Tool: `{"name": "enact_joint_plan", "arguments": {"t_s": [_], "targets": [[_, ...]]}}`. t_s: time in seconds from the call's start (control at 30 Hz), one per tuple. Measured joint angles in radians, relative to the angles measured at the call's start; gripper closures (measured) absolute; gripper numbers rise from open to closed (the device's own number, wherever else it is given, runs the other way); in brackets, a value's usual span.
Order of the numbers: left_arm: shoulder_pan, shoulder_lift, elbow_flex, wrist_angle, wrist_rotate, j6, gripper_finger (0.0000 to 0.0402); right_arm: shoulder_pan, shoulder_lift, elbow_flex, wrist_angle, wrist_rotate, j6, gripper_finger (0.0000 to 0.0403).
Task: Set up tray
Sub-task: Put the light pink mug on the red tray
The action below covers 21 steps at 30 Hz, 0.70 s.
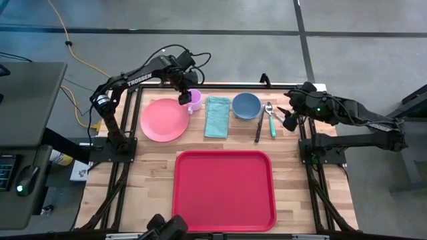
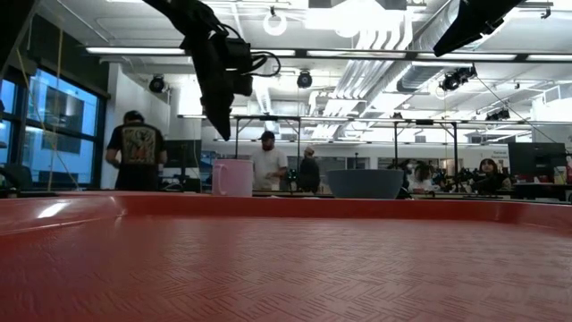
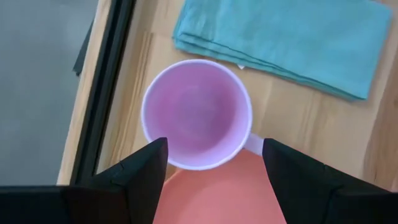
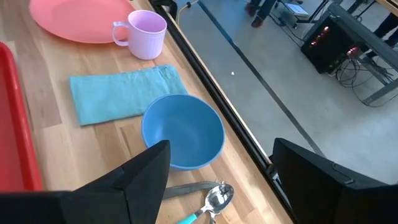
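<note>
Seen from above, the left arm reaches from the table's left side toward two o'clock, and the left gripper (image 1: pixel 185 95) hangs directly over a pink mug (image 1: pixel 194 101) near the far edge. In the left wrist view its two dark fingers (image 3: pixel 140 171) stand apart, one on each side of the mug's rim (image 3: pixel 196 114), with nothing clamped between them; the low view shows the fingertips above the top of the mug (image 2: pixel 232 177), not touching it. At about nine o'clock from the mug, just beside it, lies a round pink plate (image 1: pixel 164 119). At three o'clock from the mug rests a folded teal napkin (image 1: pixel 217 117), then a blue bowl (image 1: pixel 246 105), then a dark utensil (image 1: pixel 259 127) and a spoon with a teal handle (image 1: pixel 270 118), all in a row along the far half of the table. Farthest right, the right gripper (image 1: pixel 289 112) waits at the table's right edge, near the spoon; the right wrist view shows its fingers (image 4: pixel 146 171) apart and empty, looking past the bowl (image 4: pixel 183 130) toward the napkin (image 4: pixel 126 93) and mug (image 4: pixel 146 33). The tray (image 1: pixel 223 189) sits empty at six o'clock, on the near half of the table, centred, well apart from both grippers and clear of the row of dishes.
</note>
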Motion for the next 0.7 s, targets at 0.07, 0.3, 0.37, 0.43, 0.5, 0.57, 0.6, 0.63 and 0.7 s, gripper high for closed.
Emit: {"name": "enact_joint_plan", "arguments": {"t_s": [0.07, 0.3, 0.37, 0.43, 0.5, 0.57, 0.6, 0.63, 0.7], "targets": [[-0.006, 0.0, 0.0, 0.0, -0.022, -0.014, 0.0108, 0.0, 0.0, 0.0, -0.001, -0.012, 0.0, 0.0137], [-0.002, 0.008, 0.0, -0.023, -0.117, -0.145, 0.0108, 0.0, 0.0, 0.0, -0.008, -0.012, -0.004, 0.0137], [0.002, 0.01, -0.002, -0.029, -0.147, -0.197, 0.0108, 0.0, 0.0, 0.0, -0.008, -0.013, -0.007, 0.0137], [0.001, 0.009, -0.002, 0.003, -0.172, -0.244, 0.0108, 0.0, 0.0, 0.0, -0.008, -0.013, -0.008, 0.0137], [0.001, 0.012, -0.002, 0.044, -0.173, -0.288, 0.0108, 0.0, 0.0, 0.0, -0.008, -0.013, -0.008, 0.0137], [0.003, 0.016, -0.002, 0.086, -0.137, -0.322, 0.0108, 0.0, 0.0, 0.0, -0.008, -0.013, -0.008, 0.0137], [0.004, 0.016, -0.002, 0.092, -0.119, -0.34, 0.0108, 0.0, 0.0, 0.0, -0.008, -0.014, -0.009, 0.0137], [0.01, 0.019, -0.002, 0.101, -0.108, -0.351, 0.0108, 0.0, 0.0, 0.0, -0.008, -0.015, -0.009, 0.0137], [0.014, 0.029, 0.0, 0.12, -0.089, -0.383, 0.0108, 0.0, 0.0, 0.0, -0.008, -0.032, -0.009, 0.0137]]}}
